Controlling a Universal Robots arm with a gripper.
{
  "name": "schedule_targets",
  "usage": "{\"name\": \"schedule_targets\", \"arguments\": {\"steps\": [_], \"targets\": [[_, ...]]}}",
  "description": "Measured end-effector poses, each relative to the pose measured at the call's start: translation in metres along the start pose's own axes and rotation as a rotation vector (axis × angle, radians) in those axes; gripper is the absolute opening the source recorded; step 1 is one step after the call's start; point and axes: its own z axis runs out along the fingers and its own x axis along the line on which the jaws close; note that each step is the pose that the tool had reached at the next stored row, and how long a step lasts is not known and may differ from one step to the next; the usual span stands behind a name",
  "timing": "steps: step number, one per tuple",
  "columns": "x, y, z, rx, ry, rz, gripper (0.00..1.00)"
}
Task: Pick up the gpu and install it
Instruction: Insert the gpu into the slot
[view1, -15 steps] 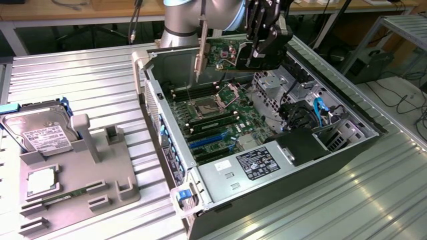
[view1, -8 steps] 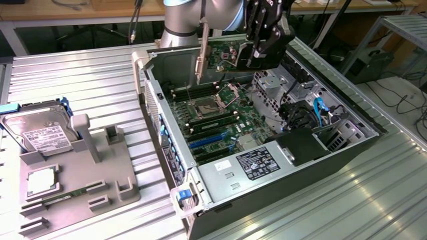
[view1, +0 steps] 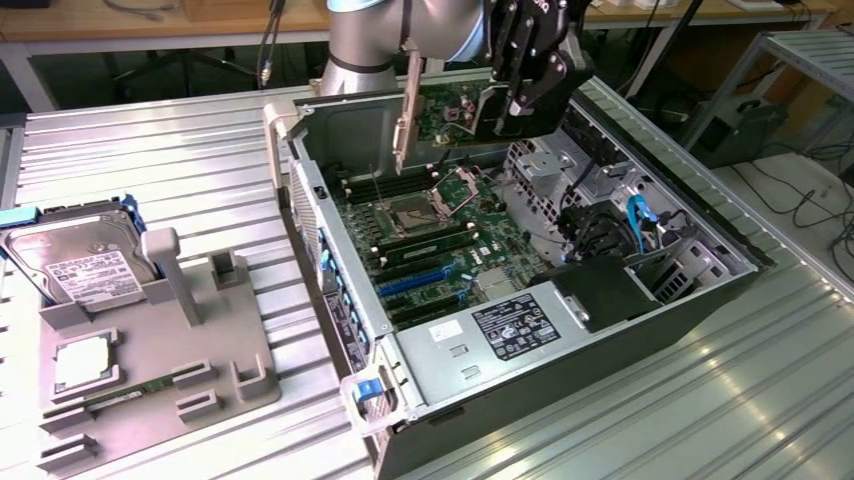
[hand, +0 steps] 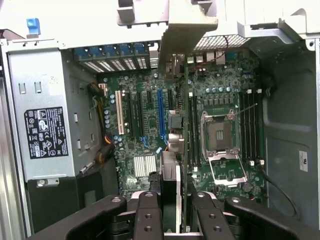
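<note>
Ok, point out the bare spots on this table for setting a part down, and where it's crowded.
Bare ribbed table on the exterior view's right of the open case; another bare patch between the grey holder tray and the arm's base. Crowded: the tray's slots with the hard drive, and inside the case, where the fingers hold the gpu.

I see the gpu (view1: 451, 108) upright on edge (pale bracket at one end), hanging above the open computer case (view1: 287, 160), unseated.
</note>
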Motion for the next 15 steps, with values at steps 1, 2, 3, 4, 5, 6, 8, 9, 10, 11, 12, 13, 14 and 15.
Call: {"name": "schedule_targets", "arguments": {"steps": [1, 2, 3, 4, 5, 6, 8, 9, 10, 11, 12, 13, 14, 15], "targets": [[0.0, -0.0001, 0.0, -0.0001, 0.0001, -0.009, 0.28], [0.0, -0.0002, 0.0, -0.0002, 0.0003, -0.022, 0.28], [0.0, -0.0003, 0.0, -0.0005, 0.0006, -0.051, 0.28], [0.0, -0.0006, 0.0, -0.0008, 0.0012, -0.095, 0.28], [0.0, -0.0007, 0.0, -0.001, 0.0015, -0.114, 0.28], [-0.0001, -0.0009, 0.0, -0.0012, 0.0016, -0.129, 0.28], [-0.0001, -0.0011, 0.0, -0.0015, 0.0021, -0.163, 0.28], [-0.0001, -0.0012, 0.0, -0.0016, 0.0021, -0.172, 0.28], [-0.0001, -0.0012, 0.0, -0.0016, 0.0022, -0.181, 0.28], [-0.0001, -0.0013, 0.0, -0.0018, 0.0024, -0.193, 0.28], [-0.0001, -0.0014, 0.0, -0.0018, 0.0025, -0.202, 0.28], [-0.0001, -0.0015, 0.0, -0.002, 0.0028, -0.22, 0.28], [-0.0001, -0.0016, 0.0, -0.0021, 0.0029, -0.232, 0.28], [-0.0001, -0.0016, 0.0, -0.0021, 0.003, -0.242, 0.28]]}}
